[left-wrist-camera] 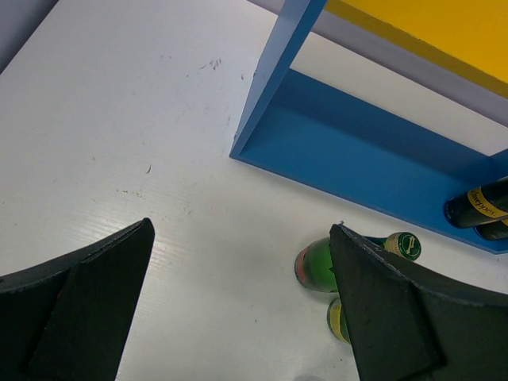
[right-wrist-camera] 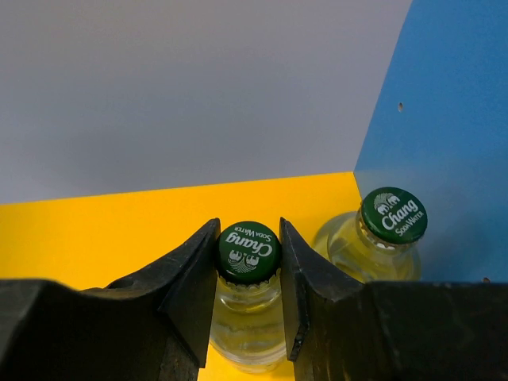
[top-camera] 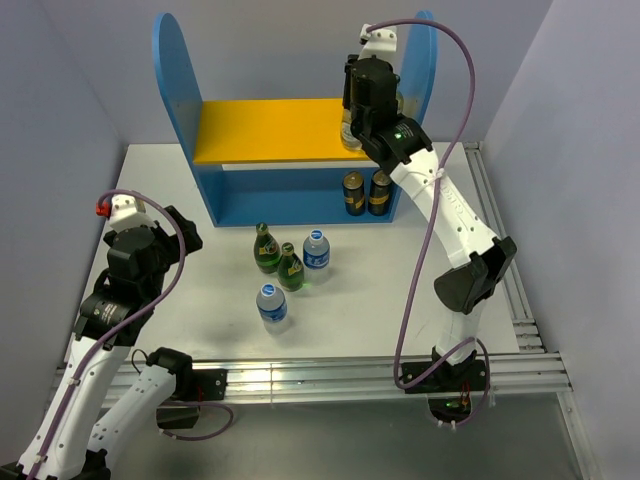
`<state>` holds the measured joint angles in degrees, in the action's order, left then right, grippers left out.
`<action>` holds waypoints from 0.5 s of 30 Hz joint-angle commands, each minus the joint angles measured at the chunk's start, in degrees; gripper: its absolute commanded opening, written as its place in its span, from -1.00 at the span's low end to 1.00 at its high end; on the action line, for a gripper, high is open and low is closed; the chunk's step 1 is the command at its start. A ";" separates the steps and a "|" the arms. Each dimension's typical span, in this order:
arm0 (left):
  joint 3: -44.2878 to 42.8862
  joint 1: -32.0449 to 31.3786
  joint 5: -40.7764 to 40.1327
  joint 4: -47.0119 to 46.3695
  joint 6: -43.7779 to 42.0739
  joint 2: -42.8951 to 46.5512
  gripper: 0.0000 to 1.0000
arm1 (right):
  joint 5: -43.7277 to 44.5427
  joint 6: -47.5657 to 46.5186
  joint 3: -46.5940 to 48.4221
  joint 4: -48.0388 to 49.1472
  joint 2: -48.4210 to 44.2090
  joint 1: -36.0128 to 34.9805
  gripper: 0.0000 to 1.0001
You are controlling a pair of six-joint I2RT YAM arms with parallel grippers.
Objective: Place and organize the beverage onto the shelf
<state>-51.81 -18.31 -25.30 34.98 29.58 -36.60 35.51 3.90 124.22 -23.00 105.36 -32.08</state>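
Two green-capped clear glass bottles (right-wrist-camera: 393,216) low in frame on yellow-orange shelf board (right-wrist-camera: 103,238); right gripper (right-wrist-camera: 248,234) clenched on left one's neck, left gripper (left-wrist-camera: 242,228) gaping, seemingly empty.

My right hand (right-wrist-camera: 248,232) has matt black, slightly grainy plastic fingers (right-wrist-camera: 186,278). The bottle (right-wrist-camera: 246,329) is clear, glossy glass; its green cap (right-wrist-camera: 248,252) looks like printed, glossy metal. The shelf (right-wrist-camera: 413,103) panels are smooth and matt. The table (left-wrist-camera: 119,119) is white, smooth, lightly scuffed.
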 commanded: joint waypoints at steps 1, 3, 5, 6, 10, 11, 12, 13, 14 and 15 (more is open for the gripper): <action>-0.75 0.29 0.43 -0.97 -0.49 0.21 0.99 | 0.61 -0.21 -1.08 11.04 -1.47 0.70 -1.00; -0.75 0.29 0.51 -0.97 -0.49 0.30 0.99 | 0.44 -0.38 -2.66 12.01 -2.00 0.70 -1.00; -0.75 0.29 0.60 -0.97 -0.49 0.21 0.99 | -0.17 -0.39 -2.85 12.02 -1.92 0.79 -1.00; -0.75 0.29 0.52 -0.97 -0.49 0.21 0.99 | -0.35 -0.39 -2.85 11.84 -1.74 0.79 -1.00; -0.66 0.29 0.51 -0.97 -0.58 0.21 0.99 | -0.88 0.49 -3.37 10.44 -1.83 0.70 -0.85; -0.66 0.29 0.51 -0.88 -0.58 0.21 0.99 | -1.14 0.49 -3.90 10.61 -2.09 0.70 -0.68; -0.75 0.29 0.43 -0.88 -0.58 0.21 0.99 | -1.23 0.67 -5.21 10.79 -2.79 0.61 -0.18; -0.75 0.29 0.43 -0.88 -0.49 0.21 0.99 | -1.49 0.84 -5.92 11.22 -3.14 0.70 0.06; -0.66 0.37 0.43 -0.88 -0.58 0.21 0.99 | -1.58 0.93 -7.05 11.49 -3.84 0.61 0.36; -0.75 0.20 0.43 -0.97 -0.58 0.13 0.99 | -1.84 1.19 -7.41 11.58 -4.20 0.61 0.44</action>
<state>-51.81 -18.31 -25.30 34.98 29.56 -36.60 34.46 3.79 118.54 -14.41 104.57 -31.70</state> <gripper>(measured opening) 0.994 0.667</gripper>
